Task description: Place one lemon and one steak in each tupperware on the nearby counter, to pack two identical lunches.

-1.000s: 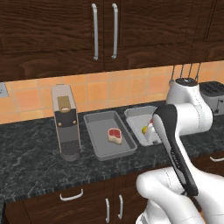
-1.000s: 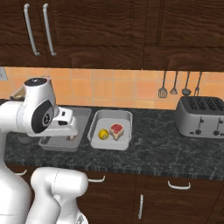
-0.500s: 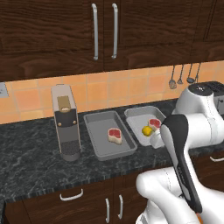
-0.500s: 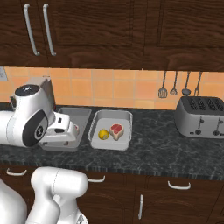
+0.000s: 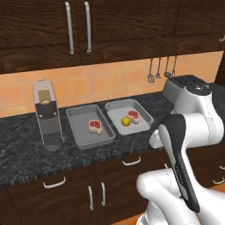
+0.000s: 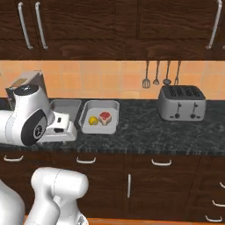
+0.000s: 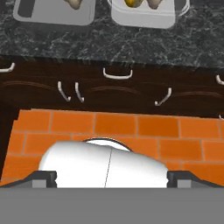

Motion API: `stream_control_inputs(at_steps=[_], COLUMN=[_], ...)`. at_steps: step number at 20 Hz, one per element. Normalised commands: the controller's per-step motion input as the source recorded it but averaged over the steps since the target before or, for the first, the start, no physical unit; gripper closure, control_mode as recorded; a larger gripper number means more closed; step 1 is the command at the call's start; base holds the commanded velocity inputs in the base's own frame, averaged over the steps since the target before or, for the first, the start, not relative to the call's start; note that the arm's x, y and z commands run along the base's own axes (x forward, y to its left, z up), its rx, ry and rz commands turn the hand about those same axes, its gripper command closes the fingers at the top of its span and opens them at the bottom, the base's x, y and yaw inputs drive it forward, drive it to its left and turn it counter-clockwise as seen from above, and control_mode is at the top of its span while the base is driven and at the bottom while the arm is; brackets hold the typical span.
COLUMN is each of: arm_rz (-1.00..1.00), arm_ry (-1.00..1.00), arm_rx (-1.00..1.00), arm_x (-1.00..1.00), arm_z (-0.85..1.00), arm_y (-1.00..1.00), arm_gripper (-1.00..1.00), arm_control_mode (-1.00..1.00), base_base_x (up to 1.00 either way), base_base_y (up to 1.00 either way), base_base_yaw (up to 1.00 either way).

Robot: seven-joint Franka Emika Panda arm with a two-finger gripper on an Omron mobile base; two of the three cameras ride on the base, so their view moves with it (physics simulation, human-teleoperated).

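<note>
Two tupperware trays lie side by side on the speckled counter [image 5: 26, 162]. The darker tray [image 5: 78, 115] holds one steak [image 5: 95, 126]. The lighter tray [image 5: 115, 107] holds a lemon [image 5: 125, 121] beside a second steak [image 5: 133, 115]. From the right base view the lemon [image 6: 93, 121] and steak [image 6: 104, 117] sit in the lighter tray [image 6: 100, 105], and the arm half hides the darker tray [image 6: 66, 104]. My gripper [image 7: 111, 178] hangs in front of the counter edge, pointing down at the floor. It is open and holds nothing. Both trays touch the hand view's top edge.
A tall grey coffee machine [image 5: 47, 115] stands left of the trays. A silver toaster [image 6: 181, 102] sits to the right, under hanging utensils [image 6: 156, 74]. Drawer fronts with curved handles [image 7: 117, 74] lie below the counter edge, above an orange tiled floor [image 7: 131, 124].
The arm has drawn back from over the lighter tray to the counter's front edge. The whole scene has slid left in both base views, so the base has moved.
</note>
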Motion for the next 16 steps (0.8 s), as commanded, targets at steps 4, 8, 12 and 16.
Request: stream_control_inputs(at_steps=[4, 8, 12, 16], arm_rz=[0.0, 0.0, 0.0, 0.0], arm_ry=[0.0, 0.0, 0.0, 0.0], arm_rx=[0.0, 0.0, 0.0, 0.0], arm_x=[0.0, 0.0, 0.0, 0.0], arm_z=[0.0, 0.0, 0.0, 0.0], arm_y=[0.0, 0.0, 0.0, 0.0], arm_gripper=[-1.0, -1.0, -1.0, -1.0], arm_control_mode=[1.0, 1.0, 1.0, 1.0], base_base_x=[-0.89, -0.31, 0.45, 0.37], base_base_y=[-0.89, -1.0, -1.0, -0.98], base_base_yaw=[-0.34, -0.46, -0.12, 0.18])
